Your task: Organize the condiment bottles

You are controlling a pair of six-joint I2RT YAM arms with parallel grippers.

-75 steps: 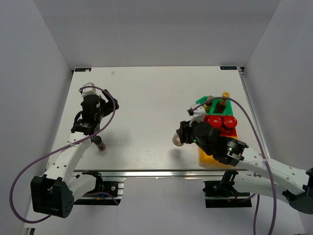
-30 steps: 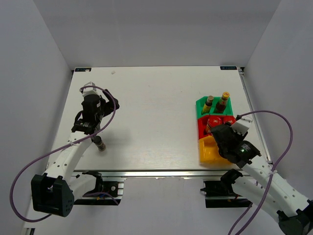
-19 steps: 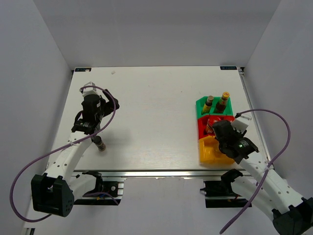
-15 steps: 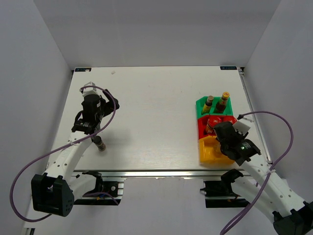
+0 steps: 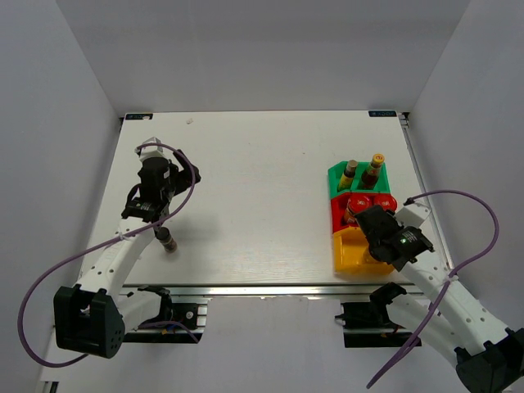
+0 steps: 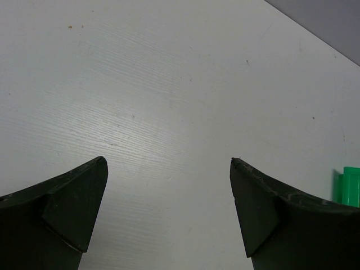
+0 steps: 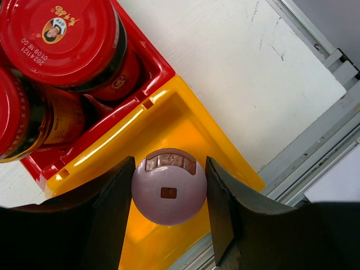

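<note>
My right gripper (image 7: 169,197) is shut on the cap of the pink-capped pale bottle (image 7: 169,190) and holds it upright over the yellow bin (image 7: 188,126). In the top view this gripper (image 5: 378,237) hides the bottle. Two red-lidded jars (image 7: 59,31) (image 5: 360,201) sit in the red bin (image 7: 153,72). A yellow-capped dark bottle (image 5: 376,166) and a brown bottle (image 5: 350,171) stand in the green bin (image 5: 337,174). A thin dark bottle (image 5: 166,240) stands on the table at the near left. My left gripper (image 6: 169,160) (image 5: 166,176) is open and empty above bare table, beyond that bottle.
The three bins stand in a row at the right, close to the table's right edge and the near metal rail (image 7: 315,152). A corner of the green bin (image 6: 351,185) shows at the right edge of the left wrist view. White walls enclose the table.
My right arm has swung from the table's middle to the right with the pink-capped bottle, and now holds it over the yellow bin. The left arm has barely moved.
</note>
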